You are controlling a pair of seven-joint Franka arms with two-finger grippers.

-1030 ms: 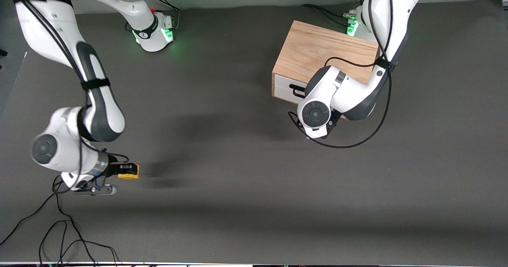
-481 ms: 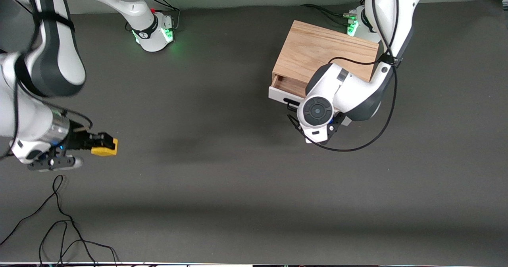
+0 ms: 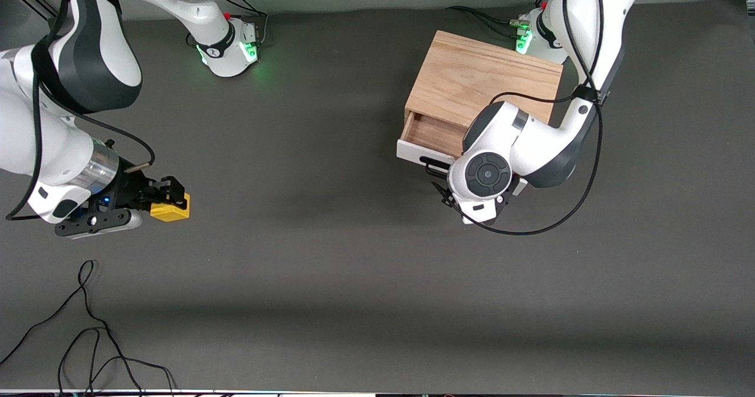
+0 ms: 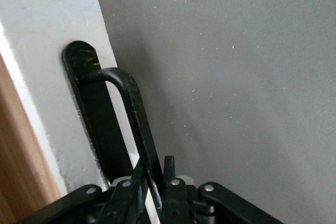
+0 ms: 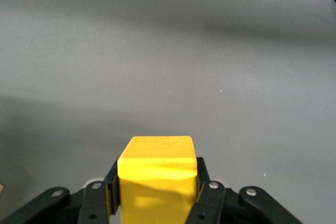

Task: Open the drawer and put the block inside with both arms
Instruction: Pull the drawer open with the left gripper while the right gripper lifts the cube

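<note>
1. The block (image 3: 170, 206), a small yellow cube, is pinched between the closed fingers of the right gripper (image 3: 154, 199) and held up in the air over bare tabletop at the right arm's end of the table (image 3: 330, 279). A second ago it sat lower; it has since been lifted and carried a little toward the middle. In the right wrist view the block (image 5: 156, 174) fills the space between both fingers (image 5: 203, 182).

2. The left gripper (image 3: 451, 179) is at the drawer front, its fingers (image 4: 167, 179) pressed together around the black bar handle (image 4: 134, 124), as the left wrist view shows.

3. The drawer (image 3: 433, 140) now stands partly open. A second ago its white front sat flush with the oak box (image 3: 483, 81); now a strip of light wood interior shows between the front and the box.

4. In my judgement both opening steps are going well: the block is secured and the drawer gap is growing. The opening looks wide enough for the small cube, but the left arm's wrist hangs over part of it, so the approach needs care. The block is well apart from the drawer and must cross the table.
</note>
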